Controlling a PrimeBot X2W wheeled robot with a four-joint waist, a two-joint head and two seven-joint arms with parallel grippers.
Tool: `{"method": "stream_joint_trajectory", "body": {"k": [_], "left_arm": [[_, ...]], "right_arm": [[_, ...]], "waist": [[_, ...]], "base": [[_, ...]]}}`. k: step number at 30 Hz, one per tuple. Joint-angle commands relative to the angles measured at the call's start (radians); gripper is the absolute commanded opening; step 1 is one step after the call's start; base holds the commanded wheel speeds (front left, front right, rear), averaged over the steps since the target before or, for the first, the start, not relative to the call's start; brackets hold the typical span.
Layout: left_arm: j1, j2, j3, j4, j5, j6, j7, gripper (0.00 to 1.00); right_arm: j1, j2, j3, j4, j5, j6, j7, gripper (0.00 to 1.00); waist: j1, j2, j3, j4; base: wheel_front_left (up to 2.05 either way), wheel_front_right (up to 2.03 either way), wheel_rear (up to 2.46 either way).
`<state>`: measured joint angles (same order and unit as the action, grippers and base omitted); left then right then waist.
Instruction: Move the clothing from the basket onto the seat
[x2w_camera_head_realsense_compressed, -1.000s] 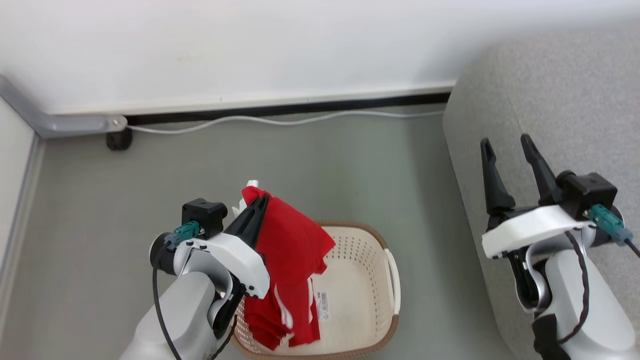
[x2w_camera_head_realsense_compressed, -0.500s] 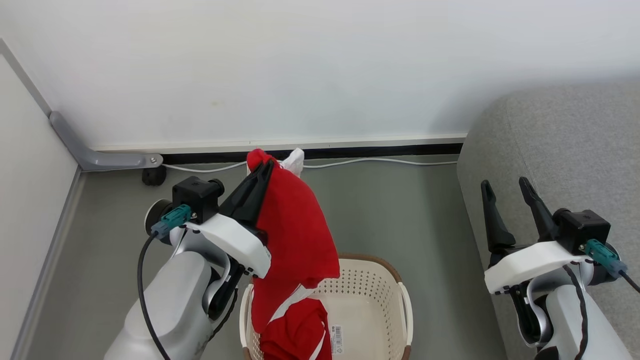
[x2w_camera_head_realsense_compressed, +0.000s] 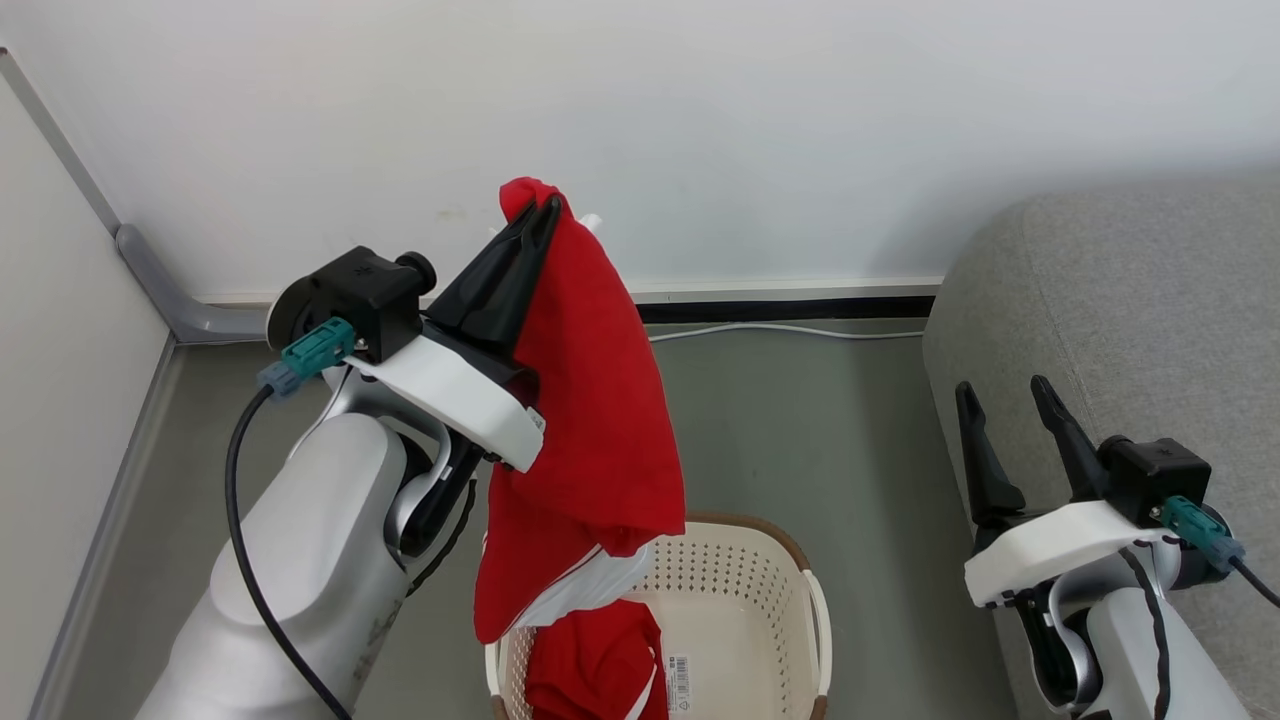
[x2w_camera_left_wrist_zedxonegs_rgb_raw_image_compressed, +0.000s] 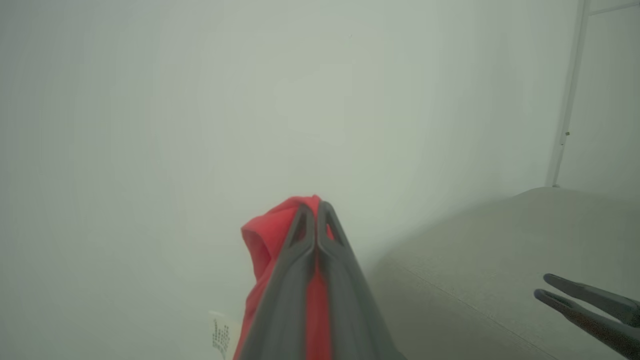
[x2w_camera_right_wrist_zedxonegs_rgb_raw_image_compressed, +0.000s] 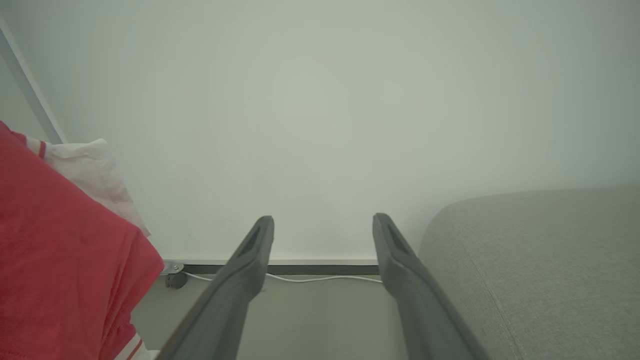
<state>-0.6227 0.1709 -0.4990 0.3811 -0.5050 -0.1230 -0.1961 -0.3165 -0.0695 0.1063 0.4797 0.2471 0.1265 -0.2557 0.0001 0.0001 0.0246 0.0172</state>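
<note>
Upper centre of the head view: the left gripper (x2w_camera_head_realsense_compressed: 548, 206) has its fingers pinched tight on a piece of red clothing (x2w_camera_head_realsense_compressed: 590, 400), which hangs in a long drape above the basket (x2w_camera_head_realsense_compressed: 770, 570) at the bottom edge. More red fabric (x2w_camera_head_realsense_compressed: 592, 668) lies inside the basket, beside its barcode label (x2w_camera_head_realsense_compressed: 677, 680). Lower right, the right gripper (x2w_camera_head_realsense_compressed: 1002, 390) holds its fingers spread and empty, against the grey seat (x2w_camera_head_realsense_compressed: 1130, 320). A white cable (x2w_camera_head_realsense_compressed: 790, 330) runs along the foot of the wall.

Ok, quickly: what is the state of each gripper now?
Left gripper: shut on the clothing.
Right gripper: open, holding nothing.
</note>
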Motion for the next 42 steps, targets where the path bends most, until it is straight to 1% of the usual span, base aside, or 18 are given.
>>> {"method": "stream_joint_trajectory", "body": {"k": [1, 6, 10, 14, 19, 22, 25, 29, 32, 37, 42], "left_arm": [[-0.057, 0.023, 0.034, -0.037, -0.013, 0.004, 0.003, 0.0], [-0.064, 0.023, 0.031, -0.064, -0.015, 0.015, 0.018, 0.0], [-0.068, 0.012, 0.025, -0.073, -0.017, 0.02, 0.016, 0.0], [-0.077, 0.003, 0.018, -0.077, -0.018, 0.022, 0.012, 0.0], [-0.082, -0.01, 0.001, -0.078, -0.015, 0.02, 0.008, 0.0], [-0.085, -0.02, -0.014, -0.078, -0.015, 0.018, 0.005, 0.0], [-0.086, -0.028, -0.03, -0.075, -0.016, 0.014, 0.003, 0.0], [-0.09, -0.034, -0.048, -0.071, -0.019, 0.011, -0.001, 0.0], [-0.093, -0.038, -0.057, -0.068, -0.022, 0.008, -0.004, 0.0], [-0.099, -0.043, -0.069, -0.066, -0.027, 0.007, -0.007, 0.0], [-0.104, -0.05, -0.079, -0.065, -0.031, 0.006, -0.008, 0.0]], "right_arm": [[-0.012, 0.001, 0.023, -0.018, 0.007, 0.004, -0.006, 1.0], [-0.018, 0.004, 0.035, -0.019, 0.012, 0.004, -0.006, 1.0], [-0.034, 0.008, 0.082, -0.052, 0.037, 0.004, -0.006, 1.0], [-0.061, 0.011, 0.202, -0.098, 0.074, 0.004, -0.006, 1.0], [-0.114, 0.005, 0.392, -0.142, 0.134, 0.004, -0.006, 1.0], [-0.153, -0.001, 0.482, -0.149, 0.162, 0.004, -0.006, 1.0], [-0.19, 0.0, 0.543, -0.145, 0.172, 0.004, -0.006, 1.0], [-0.226, 0.007, 0.589, -0.126, 0.169, 0.004, -0.006, 1.0], [-0.244, 0.012, 0.605, -0.107, 0.143, 0.004, -0.006, 1.0], [-0.252, 0.018, 0.602, -0.053, 0.095, 0.004, -0.006, 1.0], [-0.257, 0.019, 0.609, -0.022, 0.098, 0.004, -0.006, 1.0]], "waist": [[-0.0001, -0.0001, 0.002, -0.001], [-0.0001, -0.0001, 0.01, -0.005], [-0.0001, -0.0001, 0.019, -0.009], [-0.0001, -0.0001, 0.028, -0.013], [-0.0001, -0.0001, 0.033, -0.011], [-0.0001, -0.0001, 0.037, -0.006], [-0.0001, -0.0001, 0.042, 0.0], [-0.0001, -0.0001, 0.046, 0.009], [-0.0001, -0.0001, 0.047, 0.013], [-0.0001, -0.0001, 0.046, 0.021], [-0.0001, -0.0001, 0.045, 0.03]], "base": [[0.0, 0.0, 0.0], [0.0, 0.0, 0.0], [0.0, 0.0, 0.0], [0.0, 0.0, 0.0], [0.0, 0.0, 0.0], [0.0, 0.0, 0.0], [0.0, 0.0, 0.0], [0.0, 0.0, 0.0], [0.0, 0.0, 0.0], [0.0, 0.0, 0.0], [0.0, 0.0, 0.0]]}}
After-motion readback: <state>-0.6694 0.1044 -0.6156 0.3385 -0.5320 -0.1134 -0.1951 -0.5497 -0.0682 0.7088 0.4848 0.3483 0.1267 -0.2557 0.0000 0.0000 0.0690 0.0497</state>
